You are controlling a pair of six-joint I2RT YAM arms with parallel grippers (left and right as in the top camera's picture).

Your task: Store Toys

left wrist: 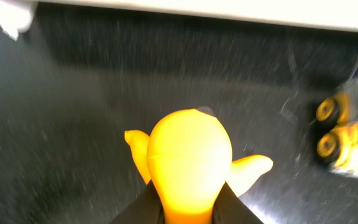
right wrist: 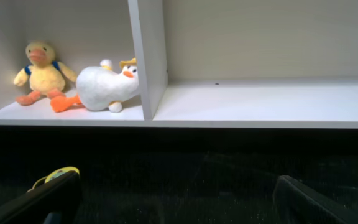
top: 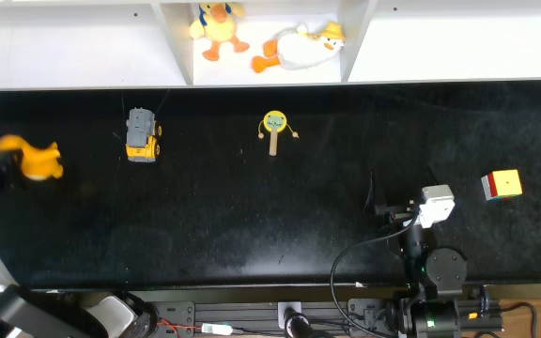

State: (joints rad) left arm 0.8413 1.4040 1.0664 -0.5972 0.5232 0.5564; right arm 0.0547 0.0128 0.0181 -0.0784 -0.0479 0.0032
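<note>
An orange rubber-duck-like toy (top: 36,158) hangs at the far left of the black table, with my left gripper (top: 12,161) shut on it. In the left wrist view the toy (left wrist: 188,155) bulges out between the two dark fingers of that gripper (left wrist: 188,210). A yellow and grey toy truck (top: 141,134) stands to its right. A small green rattle on a stick (top: 274,130) lies mid-table. A coloured cube (top: 502,184) sits at the right. My right gripper (top: 380,205) is held still well above the table, right of the middle, open and holding nothing (right wrist: 173,211).
A white shelf (top: 364,42) runs along the table's back edge. Its middle compartment holds a yellow duck plush (top: 218,26) and a white duck plush (top: 299,47). The compartment (right wrist: 266,99) to their right faces my right gripper.
</note>
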